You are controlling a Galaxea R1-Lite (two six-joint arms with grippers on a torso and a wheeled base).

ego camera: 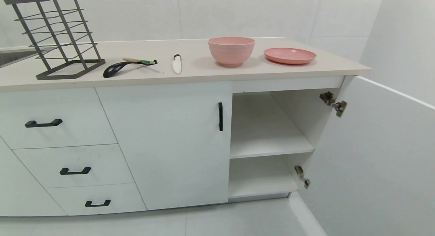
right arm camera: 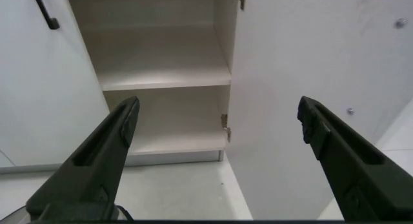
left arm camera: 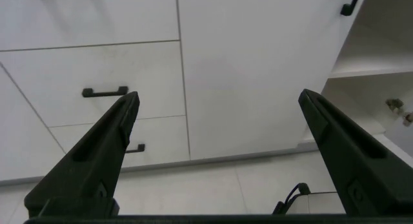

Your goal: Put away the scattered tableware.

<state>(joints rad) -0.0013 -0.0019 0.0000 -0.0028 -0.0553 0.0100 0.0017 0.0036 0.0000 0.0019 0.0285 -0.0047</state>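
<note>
So far nothing is put away: your bowl (ego camera: pixel 231 50), plate (ego camera: pixel 290 55), knife (ego camera: pixel 176 64) and spoon (ego camera: pixel 115 69) all lie on the worktop (ego camera: pixel 153 47), and the cupboard (ego camera: pixel 266 142) below the plate has its door (ego camera: pixel 373 154) wide open. Your left hand (left arm camera: pixel 219 98) and right hand (right arm camera: pixel 217 102) both hang low by the cupboard fronts, spread apart and holding nothing.

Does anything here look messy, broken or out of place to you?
Nothing is spilled or broken. The right cupboard door hangs wide open, and a black spoon, a white knife, a pink bowl and a pink plate sit scattered on the countertop, outside the wire rack.
</note>
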